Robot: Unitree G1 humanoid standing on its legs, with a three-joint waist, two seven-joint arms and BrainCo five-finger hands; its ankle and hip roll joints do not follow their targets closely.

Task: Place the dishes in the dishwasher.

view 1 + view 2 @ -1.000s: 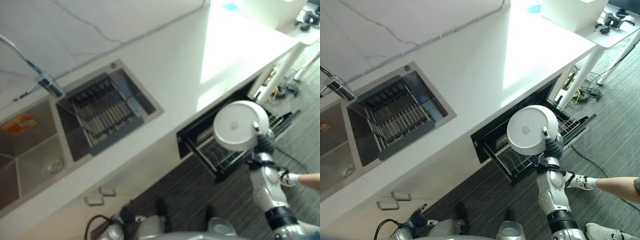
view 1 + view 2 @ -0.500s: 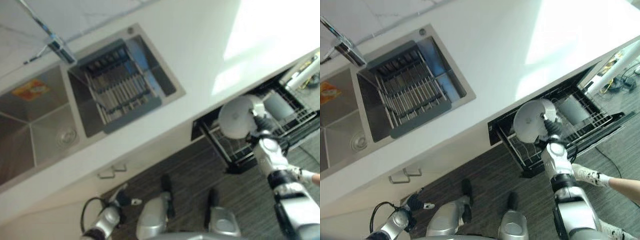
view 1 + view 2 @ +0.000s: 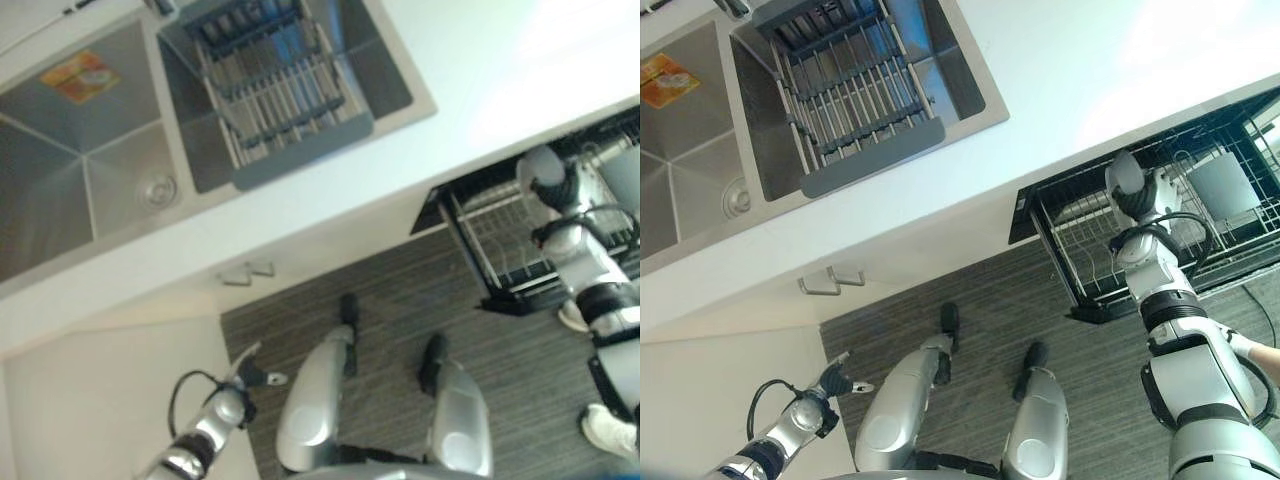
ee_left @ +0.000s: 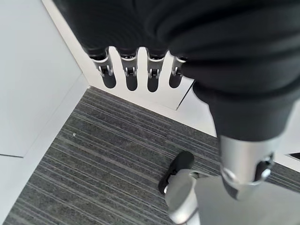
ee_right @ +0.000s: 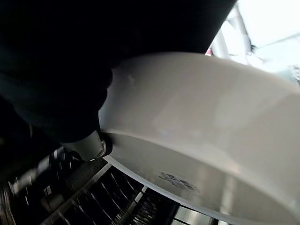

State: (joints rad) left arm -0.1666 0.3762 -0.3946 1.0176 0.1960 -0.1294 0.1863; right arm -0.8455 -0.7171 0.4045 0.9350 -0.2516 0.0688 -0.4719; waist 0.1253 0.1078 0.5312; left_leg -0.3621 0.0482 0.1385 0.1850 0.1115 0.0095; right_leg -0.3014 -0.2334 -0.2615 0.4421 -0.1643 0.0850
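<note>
- White plate (image 5: 201, 140): rigid glazed ceramic by the look of it. I judge it moderately heavy, slick and breakable, so it needs a firm pinch at the rim, not a hold on the flat face.
- My right hand (image 3: 1143, 205) is clamped on the plate's rim, thumb on one face. In the right wrist view the plate sits directly against my palm cover.
- Plate held edge-on above the dishwasher rack (image 3: 1090, 265), inside the open dishwasher, under the counter (image 3: 1040, 100) edge. Not yet seated between the tines.
- A flat grey rectangular panel sits in the rack, well beyond the plate.
- My left hand (image 4: 140, 70) hangs idle, fingers straight, far from the rack, near the floor.
</note>
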